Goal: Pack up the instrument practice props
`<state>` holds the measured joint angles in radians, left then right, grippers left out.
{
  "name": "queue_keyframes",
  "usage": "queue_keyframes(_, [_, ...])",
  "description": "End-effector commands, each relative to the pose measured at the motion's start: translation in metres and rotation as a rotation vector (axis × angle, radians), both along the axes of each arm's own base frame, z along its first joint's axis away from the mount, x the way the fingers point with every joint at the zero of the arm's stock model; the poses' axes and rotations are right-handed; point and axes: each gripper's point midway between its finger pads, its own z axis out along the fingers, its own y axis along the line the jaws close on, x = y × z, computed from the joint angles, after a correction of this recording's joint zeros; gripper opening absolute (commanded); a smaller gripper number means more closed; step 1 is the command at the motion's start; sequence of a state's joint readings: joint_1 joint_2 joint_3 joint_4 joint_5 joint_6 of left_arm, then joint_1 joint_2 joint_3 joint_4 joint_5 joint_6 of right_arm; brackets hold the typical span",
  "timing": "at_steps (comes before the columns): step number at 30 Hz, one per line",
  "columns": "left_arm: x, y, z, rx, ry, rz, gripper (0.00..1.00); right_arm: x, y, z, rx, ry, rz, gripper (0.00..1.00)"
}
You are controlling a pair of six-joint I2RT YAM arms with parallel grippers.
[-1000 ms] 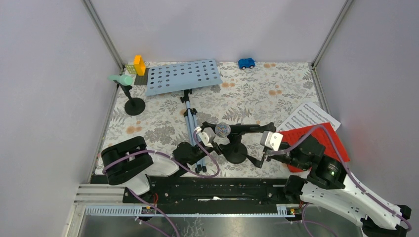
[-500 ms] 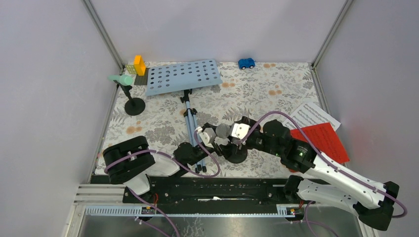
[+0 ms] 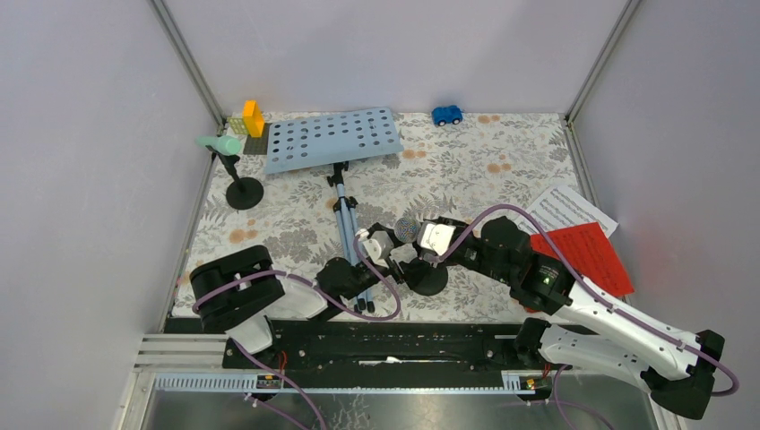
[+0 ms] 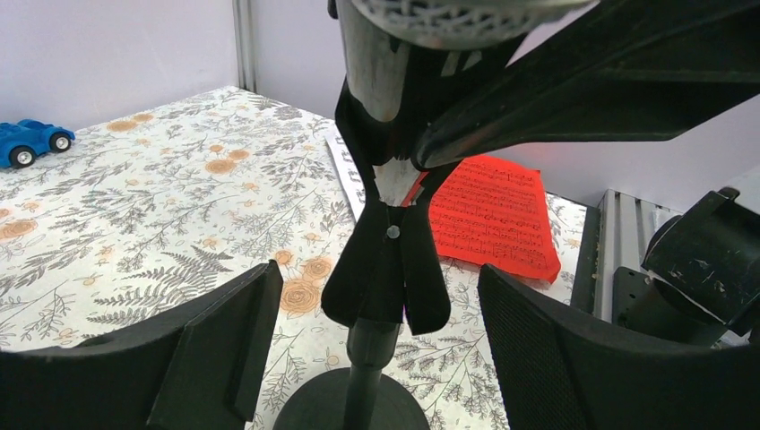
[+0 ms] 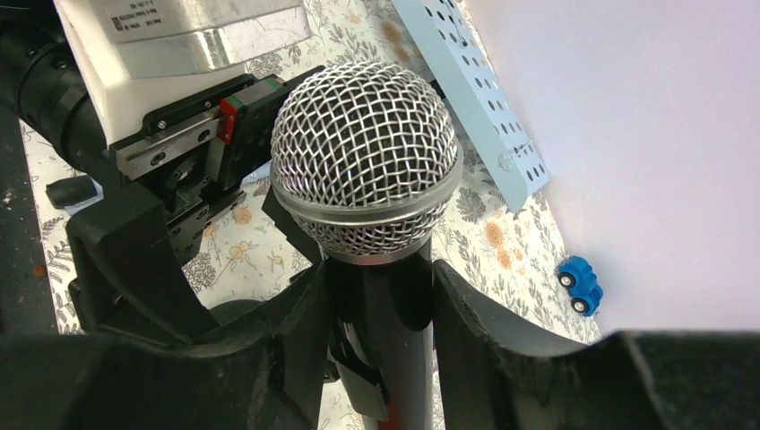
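Observation:
The black microphone [image 3: 406,230] [image 5: 367,152] stands in its black round-based holder [image 3: 428,279] [image 4: 387,269] at the near middle. My right gripper [image 3: 428,237] [image 5: 381,305] is shut on the microphone's handle just below the mesh head. My left gripper [image 3: 387,248] [image 4: 381,309] is open, its fingers on either side of the holder's stem without touching it. The pale blue sheet-music rack [image 3: 332,139] lies at the back with its tripod legs folded. The mint-green microphone [image 3: 219,144] sits in the second holder [image 3: 244,193] at the back left. A white sheet [image 3: 565,208] and a red sheet [image 3: 587,255] lie at the right.
A small blue toy car [image 3: 446,115] sits at the back edge. Yellow and orange bricks [image 3: 248,119] stand in the back left corner. The rack's tripod legs [image 3: 345,233] lie just left of my left gripper. Grey walls close in the table on three sides.
My right arm swung in from the right to the black microphone and its jaws closed on the handle. The left gripper stayed around the holder's stem.

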<state>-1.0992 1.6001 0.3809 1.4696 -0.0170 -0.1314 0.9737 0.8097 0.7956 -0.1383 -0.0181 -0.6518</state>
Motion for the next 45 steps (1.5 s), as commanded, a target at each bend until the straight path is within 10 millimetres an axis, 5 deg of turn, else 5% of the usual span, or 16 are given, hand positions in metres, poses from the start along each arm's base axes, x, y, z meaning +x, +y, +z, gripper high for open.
queue_keyframes(1, [-0.007, -0.006, 0.039, -0.127, -0.059, -0.044, 0.85, 0.005, 0.002, 0.013, 0.04, -0.042, -0.007, 0.0])
queue_keyframes(5, [-0.008, -0.006, 0.043, -0.132, -0.069, -0.049, 0.85, 0.002, 0.002, 0.013, 0.045, -0.041, 0.007, 0.0])
queue_keyframes(10, [-0.008, -0.008, 0.045, -0.138, -0.07, -0.056, 0.71, 0.0, 0.001, 0.01, 0.046, -0.036, 0.01, 0.0])
queue_keyframes(17, [-0.009, -0.008, 0.038, -0.133, -0.037, -0.061, 0.01, 0.0, -0.001, 0.01, 0.051, -0.033, 0.001, 0.0])
queue_keyframes(21, [-0.008, -0.005, 0.034, -0.127, -0.026, -0.049, 0.0, 0.003, -0.006, 0.017, 0.078, -0.03, -0.042, 0.0])
queue_keyframes(28, [-0.007, -0.001, 0.025, -0.103, -0.019, -0.034, 0.0, 0.002, -0.028, 0.093, 0.269, -0.092, -0.126, 0.0])
queue_keyframes(32, [-0.007, -0.001, 0.02, -0.093, -0.005, -0.036, 0.0, 0.031, -0.067, 0.122, 0.382, -0.11, -0.424, 0.02])
queue_keyframes(37, [-0.01, 0.001, 0.012, -0.078, 0.024, -0.043, 0.0, 0.057, -0.106, 0.111, 0.478, -0.037, -0.783, 0.07])
queue_keyframes(39, [-0.011, 0.003, 0.009, -0.073, 0.031, -0.047, 0.15, 0.065, -0.11, 0.097, 0.456, -0.009, -0.88, 0.13])
queue_keyframes(45, [-0.014, 0.008, 0.011, -0.079, 0.031, -0.048, 0.49, 0.083, -0.124, 0.062, 0.387, 0.111, -1.072, 0.04])
